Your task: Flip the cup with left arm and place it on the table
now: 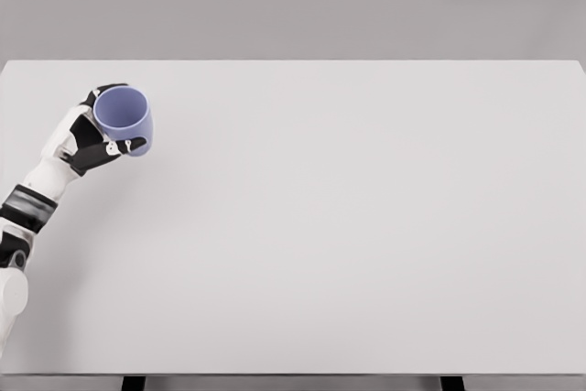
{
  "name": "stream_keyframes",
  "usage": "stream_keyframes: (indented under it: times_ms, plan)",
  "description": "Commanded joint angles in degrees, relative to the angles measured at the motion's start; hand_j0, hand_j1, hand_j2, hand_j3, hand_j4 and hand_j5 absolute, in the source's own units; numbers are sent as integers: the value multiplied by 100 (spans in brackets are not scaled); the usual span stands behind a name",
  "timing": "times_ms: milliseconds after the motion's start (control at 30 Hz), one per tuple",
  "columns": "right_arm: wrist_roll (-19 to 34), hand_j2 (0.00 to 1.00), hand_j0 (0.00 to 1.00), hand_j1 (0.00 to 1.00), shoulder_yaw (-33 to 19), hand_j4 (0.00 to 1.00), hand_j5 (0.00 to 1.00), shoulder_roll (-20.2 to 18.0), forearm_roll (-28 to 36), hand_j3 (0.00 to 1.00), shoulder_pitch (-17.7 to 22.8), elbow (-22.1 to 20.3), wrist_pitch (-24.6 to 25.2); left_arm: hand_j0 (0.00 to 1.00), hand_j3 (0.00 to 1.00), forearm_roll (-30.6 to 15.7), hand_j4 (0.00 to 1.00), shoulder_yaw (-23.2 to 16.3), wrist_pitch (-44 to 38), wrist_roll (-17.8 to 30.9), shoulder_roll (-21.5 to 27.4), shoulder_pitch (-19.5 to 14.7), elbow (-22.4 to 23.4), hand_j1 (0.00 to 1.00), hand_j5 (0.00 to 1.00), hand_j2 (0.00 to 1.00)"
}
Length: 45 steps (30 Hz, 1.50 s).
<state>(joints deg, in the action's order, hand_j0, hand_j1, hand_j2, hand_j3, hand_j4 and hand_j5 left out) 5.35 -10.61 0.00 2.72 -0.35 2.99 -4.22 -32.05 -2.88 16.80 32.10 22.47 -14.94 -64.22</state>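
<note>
Cup (124,116), small and lavender-blue, sitting in the left hand (92,139) over the far-left part of the white table (366,226). Tipped so the open mouth faces up and toward the camera, inside wall plainly showing, rim at the upper left and the closed end down toward the lower right. Can't tell if it's lifted clear or just touching the tabletop, only a faint soft shadow to the right of it. Left arm coming in from the lower-left corner, white forearm with a dark band at the wrist, angled up and to the right toward the cup. Hand rolled so the back of it faces left, palm side pressed against the cup's wall. Fingers (128,146) wrapped around the cup in a proper grip: one dark-tipped digit crossing under the cup's lower side, tip ending just short of the wall's right edge; others curling behind the rim at the top left, mostly hidden by the cup itself. Not clenched into a fist, just closed as far as the cup's wall allows. Right arm nowhere in the head view.
</note>
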Motion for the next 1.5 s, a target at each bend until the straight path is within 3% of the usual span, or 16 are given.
stream_keyframes:
  times_ms: [0,633,900,1200,1467]
  plan:
    - [1,100,100,100,-2,100,100,0,0,100,0,0,0,56,56,-161,56,-11,-63,-2,-14,0,94,56,56,56]
    - [1,100,100,100,-2,100,100,0,0,100,0,0,0,59,59,-231,59,-11,-81,-2,-76,123,235,59,59,59]
    - [1,100,100,100,-2,100,100,0,0,100,0,0,0,85,85,-205,85,-11,-72,-2,-76,149,226,85,85,85]
    - [1,100,100,100,-2,100,100,0,0,100,0,0,0,88,88,-196,88,-11,-72,-2,-76,167,226,88,88,88]
    - [1,100,100,100,-2,100,100,0,0,100,0,0,0,98,98,-196,98,-3,-54,-2,-67,202,156,98,98,98]
